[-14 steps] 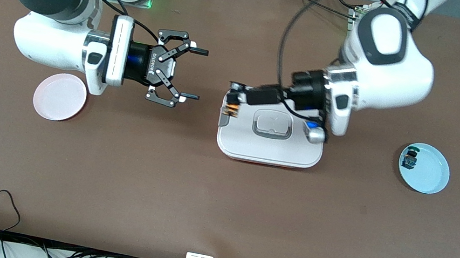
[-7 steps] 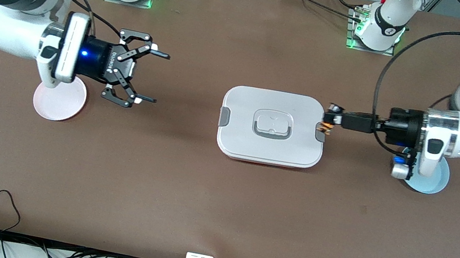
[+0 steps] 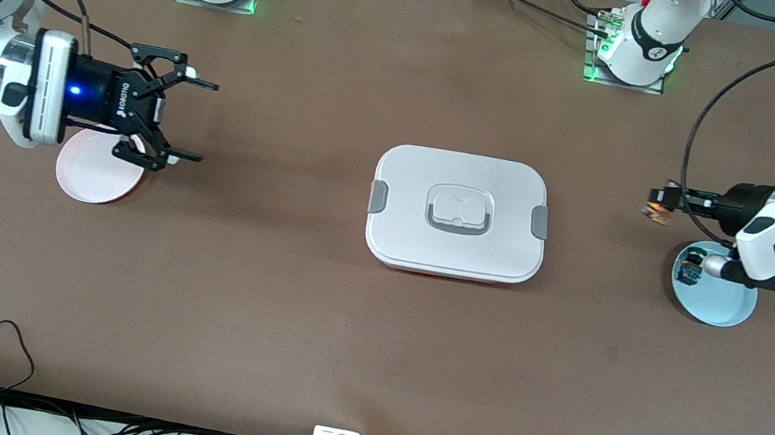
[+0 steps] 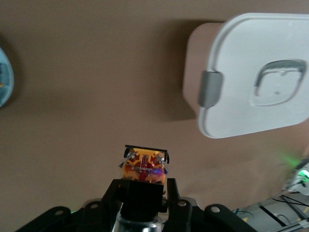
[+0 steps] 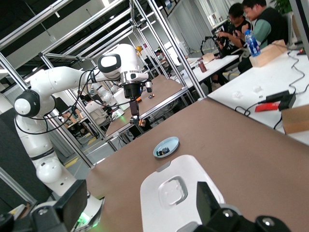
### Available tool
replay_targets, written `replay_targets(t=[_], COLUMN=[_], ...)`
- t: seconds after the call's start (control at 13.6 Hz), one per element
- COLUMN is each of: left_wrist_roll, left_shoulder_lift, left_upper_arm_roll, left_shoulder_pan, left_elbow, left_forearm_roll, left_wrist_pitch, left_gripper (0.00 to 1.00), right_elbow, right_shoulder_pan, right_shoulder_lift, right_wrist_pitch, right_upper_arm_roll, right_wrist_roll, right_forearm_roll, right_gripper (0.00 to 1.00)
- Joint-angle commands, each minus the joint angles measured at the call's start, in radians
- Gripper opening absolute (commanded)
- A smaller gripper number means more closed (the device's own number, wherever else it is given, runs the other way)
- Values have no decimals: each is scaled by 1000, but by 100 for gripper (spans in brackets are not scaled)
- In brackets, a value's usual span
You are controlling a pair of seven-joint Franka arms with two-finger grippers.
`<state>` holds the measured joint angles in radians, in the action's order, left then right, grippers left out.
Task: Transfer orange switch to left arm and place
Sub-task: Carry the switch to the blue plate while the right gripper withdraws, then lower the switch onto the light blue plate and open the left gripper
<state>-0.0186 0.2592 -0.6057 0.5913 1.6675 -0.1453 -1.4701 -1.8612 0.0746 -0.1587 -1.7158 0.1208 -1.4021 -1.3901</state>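
The box (image 3: 458, 214) sits mid-bench between the left pincer (image 3: 657, 204), grasping the orange switch (image 3: 650, 210), and the released right pincer (image 3: 178, 117) by the pink plate (image 3: 93, 175).

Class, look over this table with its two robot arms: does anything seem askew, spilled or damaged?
Nothing stands out. The box sits flat with its lid shut. The left gripper holds the orange switch above bare table; the right gripper hangs open beside the pink plate.

Pink plate (image 3: 99, 170) and blue plate (image 3: 723, 305) (holding a small switch (image 3: 689, 272)).
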Motion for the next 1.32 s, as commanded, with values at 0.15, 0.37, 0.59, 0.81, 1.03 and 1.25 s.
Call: replay_targets(t=[0.15,0.37,0.59,0.81,1.03,1.25], left_wrist_roll=[111,112,117,117,117,117], left_shoulder_lift=[-34,44,167,250,339,394], left_upper_arm_roll=[-13,-8,-6,-6,-6,-5], left_shoulder_pan=[122,185,223,257,263,275], left_elbow=[200,264,258,247,200,176], left_forearm_roll=[319,465,642,719,789,829], left_wrist_pitch=[-158,-337,-474,-558,-585,-599], left_gripper=[0,0,0,0,0,1], right_elbow=[37,50,79,119,119,134], right_shoulder_pan=[1,-2,-5,-32,-36,-36], right_shoulder_lift=[30,27,19,22,21,25], right_wrist_pitch=[15,21,28,76,154,223], right_upper_arm_roll=[-1,-4,-15,-16,-64,-111], right_wrist_roll=[366,495,670,860,1007,1092], right_forearm_roll=[175,210,311,527,640,758], right_gripper=[100,100,100,100,100,100])
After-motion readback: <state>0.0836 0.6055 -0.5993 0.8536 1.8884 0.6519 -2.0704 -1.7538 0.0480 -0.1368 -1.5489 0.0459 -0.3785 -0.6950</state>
